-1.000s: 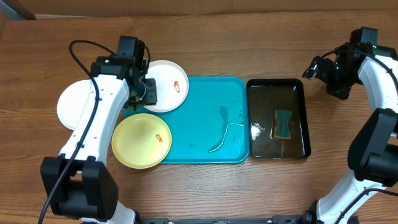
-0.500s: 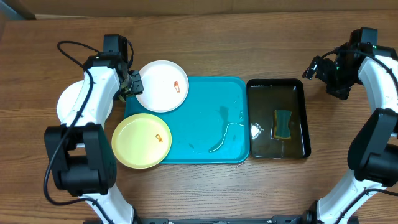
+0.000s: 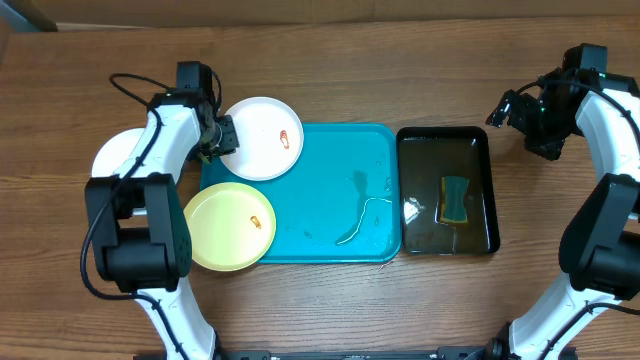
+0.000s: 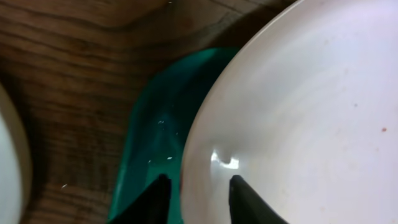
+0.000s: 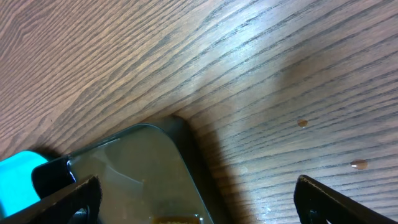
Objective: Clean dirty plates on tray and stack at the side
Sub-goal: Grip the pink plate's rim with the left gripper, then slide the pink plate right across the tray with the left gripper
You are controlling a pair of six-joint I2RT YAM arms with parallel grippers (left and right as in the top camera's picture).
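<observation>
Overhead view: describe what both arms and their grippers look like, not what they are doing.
Both arms are alike: the left arm and right arm have smooth white link shells joined by chunky black joints, with black bases. A thin black cable loops loose beside the left arm. The left gripper and right gripper are black blocks with dark, tapered fingers. No lettering is legible.

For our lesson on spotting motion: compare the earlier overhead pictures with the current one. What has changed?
The left arm swung left, drawing the left fingers off the upper white plate, then eased back right. The open fingers now straddle its rim. No grip or release is visible. That plate, the yellow plate, the blue tray, the sponge and the right arm stayed put.
</observation>
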